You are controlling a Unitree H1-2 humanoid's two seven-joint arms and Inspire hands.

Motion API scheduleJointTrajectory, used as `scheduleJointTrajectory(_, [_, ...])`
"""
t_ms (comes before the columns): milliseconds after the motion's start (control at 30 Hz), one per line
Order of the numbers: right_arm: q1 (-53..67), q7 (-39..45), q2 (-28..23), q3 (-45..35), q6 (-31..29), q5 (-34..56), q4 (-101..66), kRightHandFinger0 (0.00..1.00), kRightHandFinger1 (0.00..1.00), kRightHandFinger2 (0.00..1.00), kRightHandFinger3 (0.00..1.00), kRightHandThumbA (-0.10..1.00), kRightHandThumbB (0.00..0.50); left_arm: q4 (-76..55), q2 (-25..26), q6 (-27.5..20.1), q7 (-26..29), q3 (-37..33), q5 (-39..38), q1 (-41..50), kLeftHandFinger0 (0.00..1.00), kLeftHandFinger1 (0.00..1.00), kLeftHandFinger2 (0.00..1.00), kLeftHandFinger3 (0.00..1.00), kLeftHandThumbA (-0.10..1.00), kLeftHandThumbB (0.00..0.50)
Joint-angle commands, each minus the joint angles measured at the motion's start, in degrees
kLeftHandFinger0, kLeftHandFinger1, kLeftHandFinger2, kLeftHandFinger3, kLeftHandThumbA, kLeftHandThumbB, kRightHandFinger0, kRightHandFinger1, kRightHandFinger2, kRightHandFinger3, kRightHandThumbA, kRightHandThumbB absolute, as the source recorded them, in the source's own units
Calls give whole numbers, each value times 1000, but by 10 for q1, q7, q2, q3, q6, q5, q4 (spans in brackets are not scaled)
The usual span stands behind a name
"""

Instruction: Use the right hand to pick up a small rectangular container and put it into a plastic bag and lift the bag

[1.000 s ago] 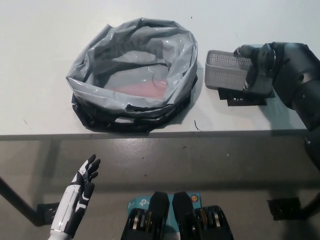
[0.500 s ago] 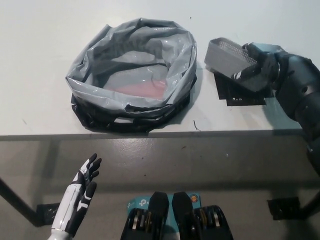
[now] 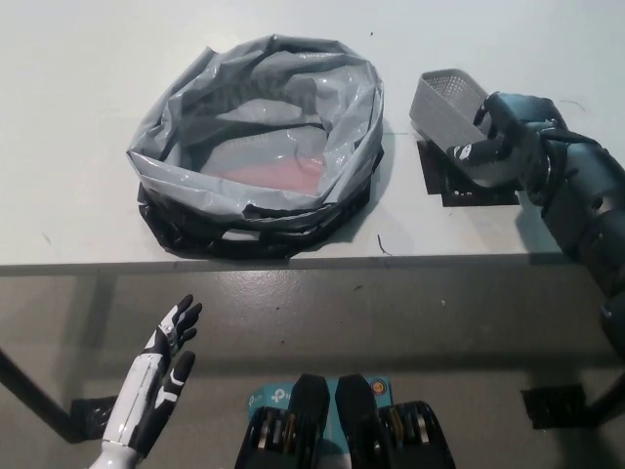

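Right hand [image 3: 503, 147]: black, at the upper right of the frame, fingers closed around a small rectangular container [image 3: 445, 106]. Container: grey perforated mesh, tilted with its open top toward the upper right, resting on the white table [image 3: 78, 117] at a black mat [image 3: 459, 186]. Plastic bag [image 3: 259, 147]: grey, rolled down and open, centre-left, beside the container. Left hand [image 3: 161, 376]: white, lower left, below the table edge, fingers spread, holding nothing.

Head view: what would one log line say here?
right hand: shut on small grey mesh container, tilted | grey plastic bag: open | left hand: open, low
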Motion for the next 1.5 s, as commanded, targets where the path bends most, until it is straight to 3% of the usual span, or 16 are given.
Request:
scheduleJointTrajectory(0, [-20,-13,-10,-27,-34,30,3,32,454,943,941,-100,184,-13,11,-11,-5,3,-1,-7,1000,1000,1000,1000,931,306])
scheduleJointTrajectory(100, [-30,-15,-13,-53,-55,44,1,0,452,880,862,-100,187,-12,11,-8,-5,4,-2,-9,1000,1000,1000,1000,925,309])
scheduleJointTrajectory(167, [-47,-3,-12,-74,-55,60,-3,186,649,954,866,-100,198,-15,12,-3,-7,3,-3,-8,1000,1000,1000,1000,926,306])
scheduleJointTrajectory(200, [-50,0,-12,-82,-53,65,-3,213,632,914,861,-100,201,-14,12,-3,-7,3,-2,-8,1000,1000,1000,1000,926,305])
scheduleJointTrajectory(333, [-72,22,-10,-131,-58,105,-11,50,531,890,908,-100,189,-10,13,-10,-7,3,-2,-9,1000,1000,1000,1000,928,300])
scheduleJointTrajectory(400, [-90,36,-8,-167,-45,128,-18,40,635,1000,936,-100,175,-10,14,-9,-7,3,2,-9,1000,1000,1000,1000,937,298])
scheduleJointTrajectory(467, [-108,51,-6,-196,-31,150,-25,53,677,1000,924,-100,169,-10,17,-9,-8,3,3,-9,1000,1000,1000,1000,940,292])
scheduleJointTrajectory(600, [-128,89,-7,-272,-26,212,-37,45,649,972,825,-100,156,-13,18,-3,-11,2,-1,-6,1000,1000,1000,1000,935,294])
scheduleJointTrajectory(700, [-141,100,-8,-316,5,236,-64,69,515,945,1000,-100,186,-10,19,-10,-12,3,2,-5,1000,1000,1000,1000,930,278])
scheduleJointTrajectory(767, [-146,124,-9,-356,15,274,-83,71,520,828,970,-100,198,-8,19,-11,-12,3,-1,-3,1000,1000,1000,1000,924,276])
scheduleJointTrajectory(867, [-145,141,-11,-376,6,284,-104,34,519,881,902,-100,192,-7,19,-12,-13,2,-4,0,1000,1000,1000,1000,913,273])
scheduleJointTrajectory(933, [-144,152,-10,-378,4,285,-126,0,485,888,829,-100,193,-9,20,-7,-14,3,-3,1,1000,1000,1000,1000,916,286])
scheduleJointTrajectory(1033, [-136,176,-2,-369,14,286,-185,9,489,918,931,-100,191,-10,20,-4,-14,2,-2,3,1000,1000,1000,1000,917,285])
scheduleJointTrajectory(1167, [-115,196,15,-341,55,277,-270,1,512,957,954,-100,196,-9,19,-3,-14,1,-1,5,1000,1000,1000,1000,911,289])
scheduleJointTrajectory(1333, [-85,210,42,-245,79,214,-344,72,614,963,926,-100,164,-5,19,-10,-13,0,0,5,1000,1000,1000,1000,909,282])
scheduleJointTrajectory(1467, [-60,206,55,-178,39,182,-351,144,650,948,871,-100,168,-6,19,-8,-16,-4,1,10,1000,1000,1000,1000,913,283])
